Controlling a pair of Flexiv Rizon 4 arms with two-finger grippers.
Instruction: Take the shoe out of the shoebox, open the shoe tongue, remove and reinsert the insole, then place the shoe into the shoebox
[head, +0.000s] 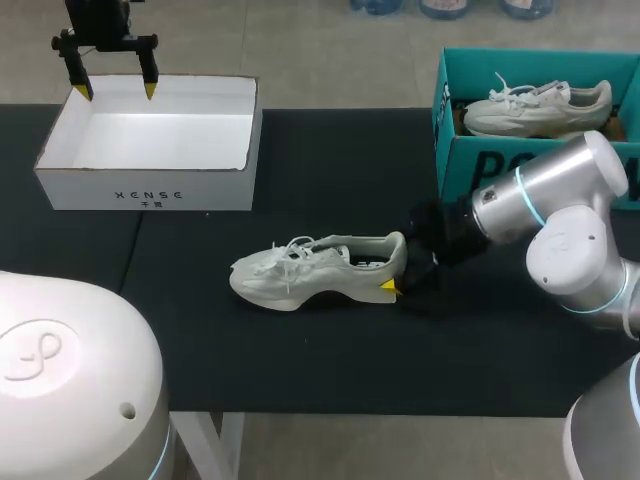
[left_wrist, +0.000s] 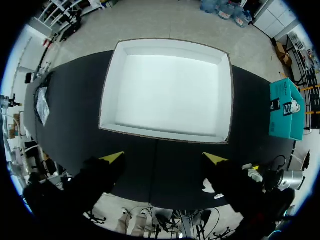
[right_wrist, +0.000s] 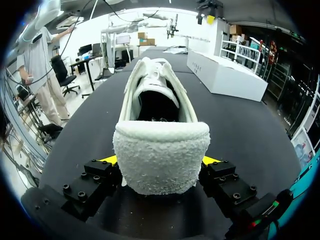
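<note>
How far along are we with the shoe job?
Done: the white shoe stands out on the table; the white shoebox is empty. In hand: the right gripper clasps the heel, the left gripper hangs open over the box. No loose insole shows, so I cannot tell if that step is done. Left: boxing the shoe.

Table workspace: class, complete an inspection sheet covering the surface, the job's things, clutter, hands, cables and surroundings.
Surface: black table, flat.
Job's things: pale shoe upright on its sole mid-table; white box open and empty at the far left.
Clutter: teal box at the far right, holding a second shoe.
Hands: left hand open above the white box; right hand shut on the shoe's heel.
Cables: some around the table.
Surroundings: grey floor, water jugs, shelves, chairs, a person standing.
</note>
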